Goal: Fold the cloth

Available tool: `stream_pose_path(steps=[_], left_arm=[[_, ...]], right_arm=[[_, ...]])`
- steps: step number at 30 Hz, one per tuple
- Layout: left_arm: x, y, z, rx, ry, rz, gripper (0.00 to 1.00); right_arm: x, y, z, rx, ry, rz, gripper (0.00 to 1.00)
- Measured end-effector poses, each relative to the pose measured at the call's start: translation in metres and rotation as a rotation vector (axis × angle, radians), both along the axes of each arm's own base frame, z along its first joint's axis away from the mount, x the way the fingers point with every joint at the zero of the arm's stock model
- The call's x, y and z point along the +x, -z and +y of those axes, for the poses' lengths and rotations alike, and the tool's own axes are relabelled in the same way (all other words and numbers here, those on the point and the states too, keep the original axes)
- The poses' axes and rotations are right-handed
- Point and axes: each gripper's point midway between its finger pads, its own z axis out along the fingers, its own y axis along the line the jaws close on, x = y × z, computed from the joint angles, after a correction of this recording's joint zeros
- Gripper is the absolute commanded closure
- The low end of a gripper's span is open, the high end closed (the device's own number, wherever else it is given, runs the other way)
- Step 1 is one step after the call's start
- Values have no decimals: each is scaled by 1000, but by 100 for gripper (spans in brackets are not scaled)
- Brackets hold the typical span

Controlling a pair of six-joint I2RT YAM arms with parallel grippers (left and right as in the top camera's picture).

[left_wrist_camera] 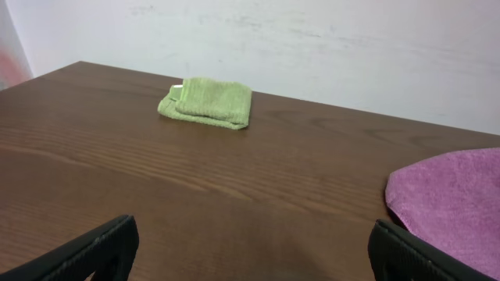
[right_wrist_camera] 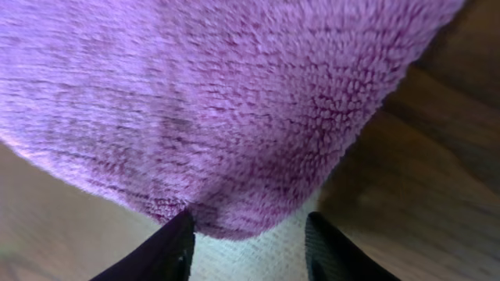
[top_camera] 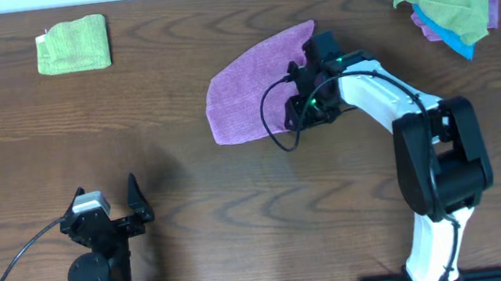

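The soft lilac-purple microfibre cloth (top_camera: 249, 89) lies rumpled on the dark brown wooden table (top_camera: 192, 204), around the middle of its far half; the right gripper (top_camera: 310, 58) sits over the cloth's right edge, jaws apart, with the cloth's fuzzy rim between the fingertips (right_wrist_camera: 176, 246); the left gripper (top_camera: 106, 202) hovers near the front left edge, jaws spread wide and holding nothing; a folded yellow-green terry cloth (top_camera: 74, 44) rests by the far left corner; a heap of yellow-green, blue and purple cloths (top_camera: 451, 4) occupies the far right corner.
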Motion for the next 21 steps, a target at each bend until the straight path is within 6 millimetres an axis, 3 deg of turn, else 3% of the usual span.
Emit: stream_pose_path(steps=[6,13,21], left_arm=[[0,0,0,0,0,0,5],[0,0,0,0,0,0,5],[0,0,0,0,0,0,5]], right_arm=[[6,2,2,7,6,-19,99],[4,-6,0,-6,26,17,99],[32,-64,-14,-157,49,-42,98]])
